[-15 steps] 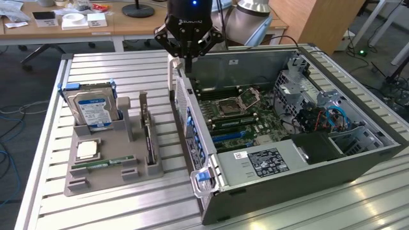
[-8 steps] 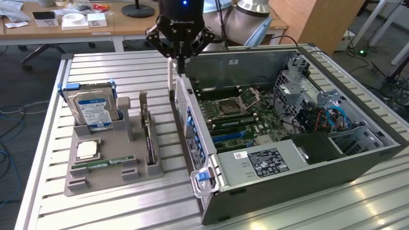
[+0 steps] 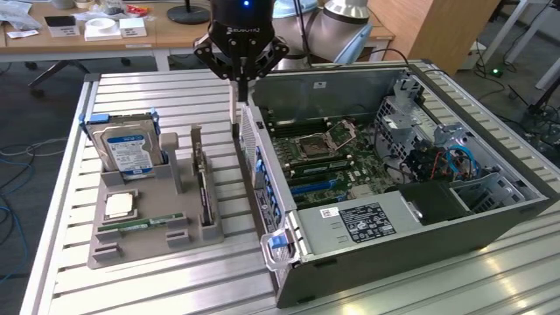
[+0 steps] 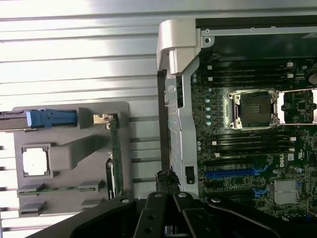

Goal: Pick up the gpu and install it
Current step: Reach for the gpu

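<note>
The gpu (image 3: 204,193) (image 4: 115,154), a thin dark card with a silvery bracket at one end, stands on edge in a slot of the grey holder (image 3: 144,246) (image 4: 69,124). My gripper (image 3: 237,80) (image 4: 166,178) hangs above the strip of table between the holder and the open computer case (image 3: 490,216), close to the case's side wall. Its fingers are pressed together, shut. It is clear of the gpu, up and toward the exterior view's right of it. A thin pale strip runs down below the fingers; I cannot tell what it is.
The holder also carries a blue-and-white-labelled hard drive (image 3: 127,151), a processor chip (image 3: 118,205) (image 4: 35,162) and a green memory stick (image 3: 140,223). Inside the case the motherboard (image 3: 324,157) shows blue card slots (image 3: 311,188) (image 4: 233,172). The table is slatted metal.
</note>
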